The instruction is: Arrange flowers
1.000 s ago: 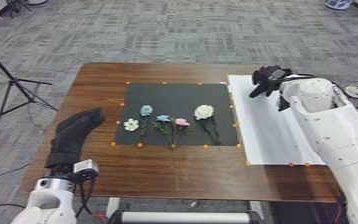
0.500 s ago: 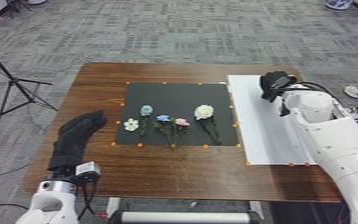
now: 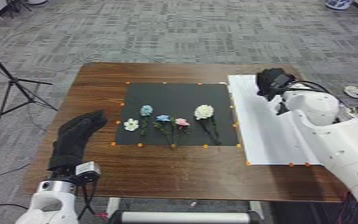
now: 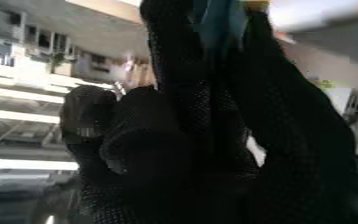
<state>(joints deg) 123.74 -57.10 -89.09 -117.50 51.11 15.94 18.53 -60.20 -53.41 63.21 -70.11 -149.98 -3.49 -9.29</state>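
Head view | 5 flowers (image 3: 204,111) are lying side by side — probably easing pickup | left hand (image 3: 76,131): held still above the table, partly open | right hand (image 3: 271,81): hovering, grip indeterminable

Brown wood-grained table (image 3: 158,175), dark mat (image 3: 162,95), white sheet (image 3: 269,135), blue, pink and white flowers (image 3: 204,111), mottled grey carpet (image 3: 202,30)

The table (image 3: 100,92) holds black matting (image 3: 171,97) and white sheeting (image 3: 260,130).
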